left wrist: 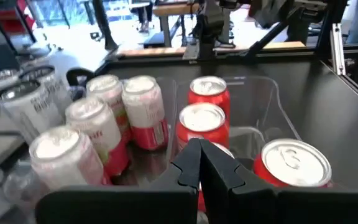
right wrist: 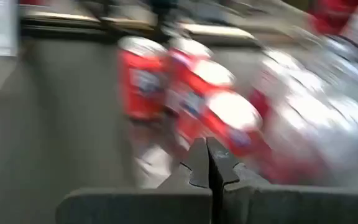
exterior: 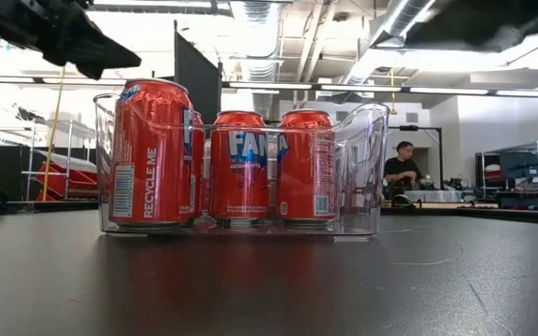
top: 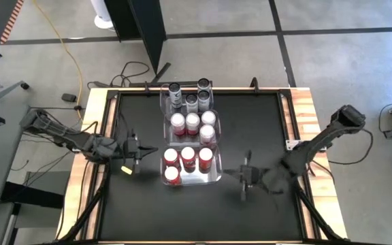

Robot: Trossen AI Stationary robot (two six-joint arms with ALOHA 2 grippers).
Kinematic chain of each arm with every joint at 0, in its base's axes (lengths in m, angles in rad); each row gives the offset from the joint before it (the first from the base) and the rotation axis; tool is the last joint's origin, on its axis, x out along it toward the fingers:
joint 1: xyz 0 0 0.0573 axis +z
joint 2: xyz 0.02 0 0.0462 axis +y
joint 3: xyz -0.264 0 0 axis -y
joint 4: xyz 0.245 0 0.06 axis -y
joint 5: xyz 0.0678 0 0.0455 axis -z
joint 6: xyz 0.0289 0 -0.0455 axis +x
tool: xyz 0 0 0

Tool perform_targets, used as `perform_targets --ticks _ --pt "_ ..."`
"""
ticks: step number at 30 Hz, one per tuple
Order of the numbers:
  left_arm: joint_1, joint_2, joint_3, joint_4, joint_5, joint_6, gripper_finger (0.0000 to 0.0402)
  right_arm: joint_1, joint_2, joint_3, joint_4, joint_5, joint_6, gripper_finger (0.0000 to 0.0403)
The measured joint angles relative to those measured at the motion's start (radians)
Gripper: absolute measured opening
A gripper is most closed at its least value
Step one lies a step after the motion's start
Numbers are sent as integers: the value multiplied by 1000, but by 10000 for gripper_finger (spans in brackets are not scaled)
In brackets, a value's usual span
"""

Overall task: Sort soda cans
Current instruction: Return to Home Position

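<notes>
Cans (top: 192, 122) fill three clear plastic bins set end to end in a column down the middle of the table (top: 264, 136), a matte black top framed in pale wood. The far bin (top: 167, 107), at 12 o'clock, holds four grey cans (top: 191, 100) with dark tops. The middle bin (top: 184, 140) holds four pink cans (top: 177, 122), white and pink on the body under dull silver lids. The near bin (top: 207, 177), at 6 o'clock, holds four red cans (top: 188, 155): three in a row across it and one in its 7 o'clock corner, with the 5 o'clock corner bare. All stand upright.

From table height the near bin shows glossy, rounded walls with a dipped front edge. The red cans inside are smooth cylinders with printed lettering, and a faint sheen lies on the table below. A person (exterior: 402, 168) sits at a bench far back in the room.

The left claw (top: 139, 150) hangs at 9 o'clock of the near bin, near it but not touching. Its wrist view shows the two dark, wedge-shaped fingers (left wrist: 188, 165) pressed together with nothing between them. The right claw (top: 237, 172) is between 3 and 4 o'clock of the same bin, also apart from it. Its fingers (right wrist: 197, 163) meet tip to tip and carry nothing.
</notes>
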Motion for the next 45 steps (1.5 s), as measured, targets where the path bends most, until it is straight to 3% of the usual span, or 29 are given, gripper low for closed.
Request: perform_targets --ticks 3,7,10,12,15,18,23,29,37,39,45 --pt "72 -10 0 24 58 72 0 -107 -60 -73 204 -160 -258 0" --pt "174 -101 -53 90 191 109 0 -266 -251 -266 340 -307 -315 0" --pt "243 -257 -178 148 239 119 0 -357 -419 -492 592 -489 -362 0" --pt "289 -374 -257 152 264 98 0 -404 -531 -605 660 -541 -361 0" --pt "340 -520 -336 113 379 72 0 -475 -664 -693 610 -629 -335 0" --pt "385 -632 -349 2 418 69 0 -561 -749 -690 436 -781 -326 0" --pt "467 -632 -330 -28 499 97 0 -724 -824 -691 322 -1021 -312 0" --pt "511 -627 -351 -21 592 8 0 -841 -948 -692 223 -1119 -342 0" --pt "511 -630 -353 -25 572 39 0 -872 -1224 -694 -53 -1135 -361 0" --pt "511 -630 -353 -27 567 42 0 -871 -1287 -694 -49 -1138 -367 0" --pt "511 -630 -354 -27 564 36 0 -866 -1259 -694 -52 -1142 -380 0"
